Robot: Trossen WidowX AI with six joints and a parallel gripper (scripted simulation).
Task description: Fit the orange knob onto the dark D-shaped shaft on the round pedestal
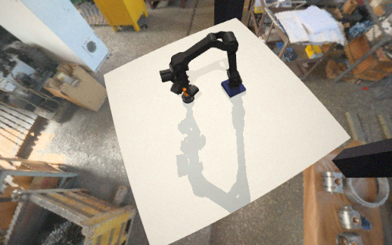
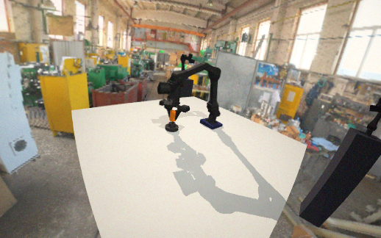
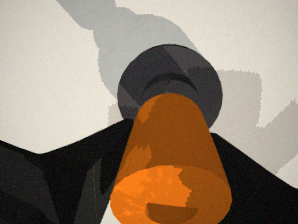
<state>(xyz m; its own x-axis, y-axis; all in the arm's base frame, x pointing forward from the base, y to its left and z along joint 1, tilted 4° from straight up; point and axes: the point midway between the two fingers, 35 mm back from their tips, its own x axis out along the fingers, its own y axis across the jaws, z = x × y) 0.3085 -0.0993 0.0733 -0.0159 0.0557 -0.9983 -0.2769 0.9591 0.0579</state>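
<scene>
The orange knob (image 1: 185, 91) (image 2: 172, 116) (image 3: 167, 142) is upright between the fingers of my gripper (image 1: 185, 90) (image 2: 173, 114) (image 3: 170, 133), which is shut on it. The dark round pedestal (image 1: 188, 100) (image 2: 171, 128) (image 3: 134, 86) stands under the knob. In the exterior view the knob's lower end is a little above the pedestal's disc. In the wrist view the knob covers the near part of the pedestal, and a darker arc shows just beyond its lower end. The shaft's flat side is hidden, and I cannot tell whether the shaft tip is inside the hole.
The arm's blue base (image 1: 228, 88) (image 2: 211, 124) stands on the white table (image 1: 280, 125) (image 2: 129, 165), to the right of the pedestal in the top and exterior views. Shadows of the arm fall across the table. A large dark block (image 1: 367, 160) (image 2: 338, 176) is at the right side of the top and exterior views.
</scene>
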